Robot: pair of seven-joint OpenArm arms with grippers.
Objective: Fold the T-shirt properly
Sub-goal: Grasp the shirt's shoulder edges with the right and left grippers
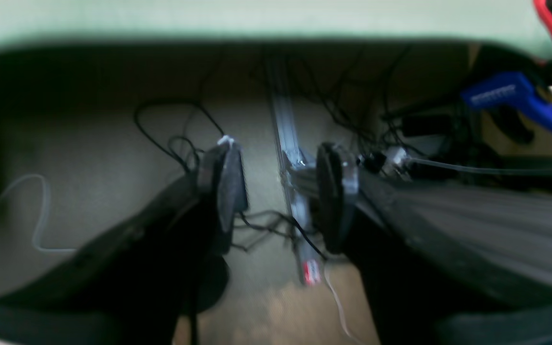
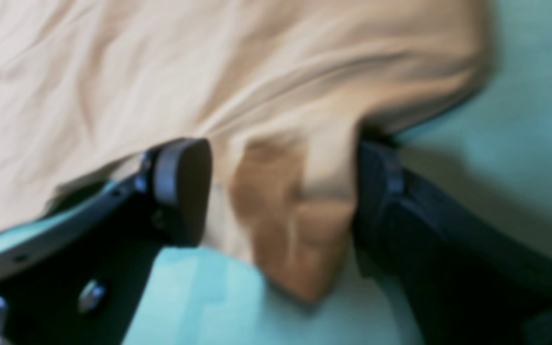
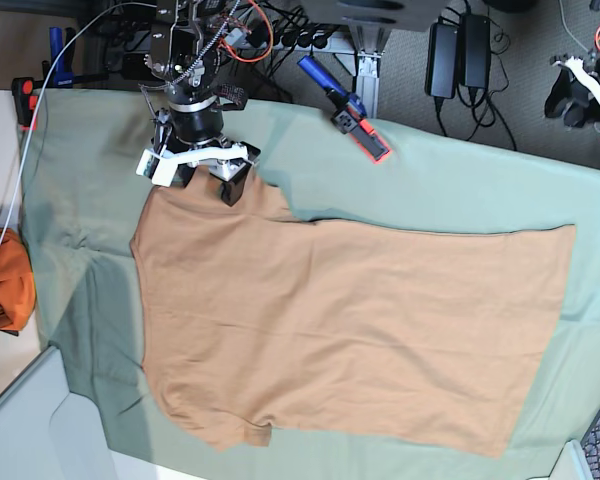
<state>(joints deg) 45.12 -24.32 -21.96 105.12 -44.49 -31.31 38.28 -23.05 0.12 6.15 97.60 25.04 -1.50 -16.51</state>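
T-shirt (image 3: 350, 320) lies flat, printless; right pincer (image 2: 281, 191) gapes over its sleeve.

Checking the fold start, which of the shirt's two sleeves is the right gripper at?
The sleeve at the T-shirt's far edge, between the open right gripper fingers; the other sleeve lies untouched at the near edge.
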